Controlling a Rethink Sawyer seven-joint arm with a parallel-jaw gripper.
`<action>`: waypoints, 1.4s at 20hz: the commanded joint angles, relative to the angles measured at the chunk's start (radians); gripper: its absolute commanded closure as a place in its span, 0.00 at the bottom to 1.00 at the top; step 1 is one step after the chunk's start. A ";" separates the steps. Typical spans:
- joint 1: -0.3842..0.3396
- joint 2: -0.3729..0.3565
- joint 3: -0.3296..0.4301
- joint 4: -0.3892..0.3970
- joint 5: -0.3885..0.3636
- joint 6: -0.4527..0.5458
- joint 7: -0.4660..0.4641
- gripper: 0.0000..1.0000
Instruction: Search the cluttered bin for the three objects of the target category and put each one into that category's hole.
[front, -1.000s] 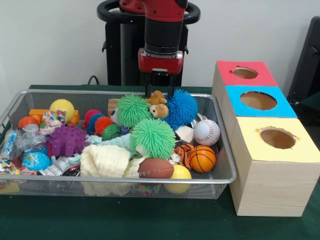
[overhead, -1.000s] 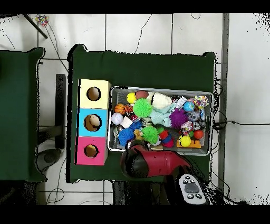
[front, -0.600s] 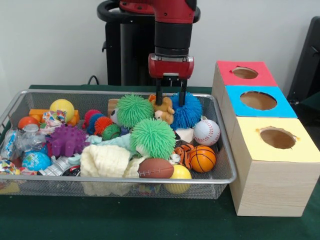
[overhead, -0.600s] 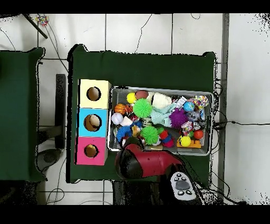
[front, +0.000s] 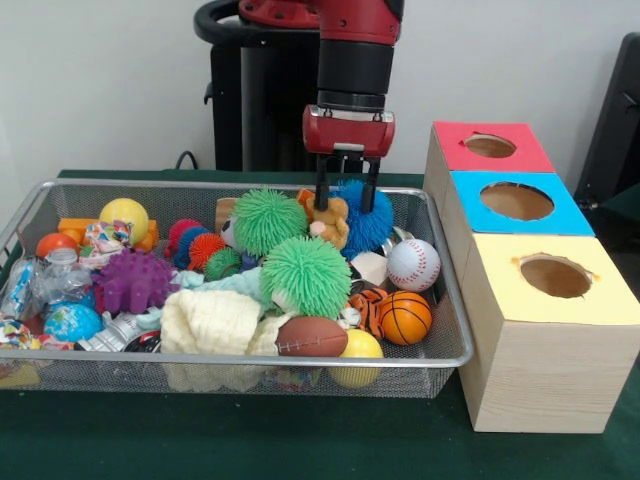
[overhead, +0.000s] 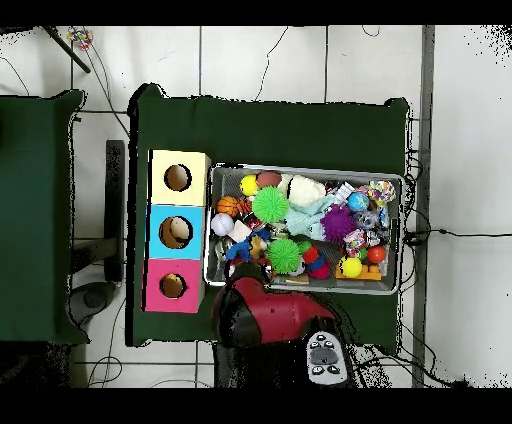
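Clearly, from the front view, our hand (front: 346, 199) sits low at the back of the wire bin (front: 455, 345), its two fingers parted and straddling the gap between the small brown plush bear (front: 327, 218) and the blue spiky ball (front: 364, 216). We cannot tell that it grips anything — the fingers look spread, with the bear just beside the right one and the blue ball touching or hiding behind the left. The green spiky balls (front: 305, 275) crowd close in front. We judge the step to be a pick from this back cluster, most likely the bear, so we should centre the fingers on one thing only, close firmly, and lift straight up before swinging toward the boxes. The red box (front: 490, 148), blue box (front: 516, 202) and yellow box (front: 553, 278) stand in a row beside the bin, each with a round hole on top.

From the overhead view, the red arm (overhead: 268, 314) covers the hand, so its state is hidden there. The bin (overhead: 400, 235) lies on the green counter (overhead: 270, 130) with the three boxes just beside it — the pink-red box (overhead: 172, 286) lies nearest the arm.
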 joint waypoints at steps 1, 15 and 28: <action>0.062 0.086 -0.144 -0.101 0.064 0.007 0.123 0.00; 0.033 0.105 -0.140 -0.114 0.041 -0.029 0.136 0.00; -0.064 0.090 -0.052 -0.100 0.013 -0.085 0.146 0.00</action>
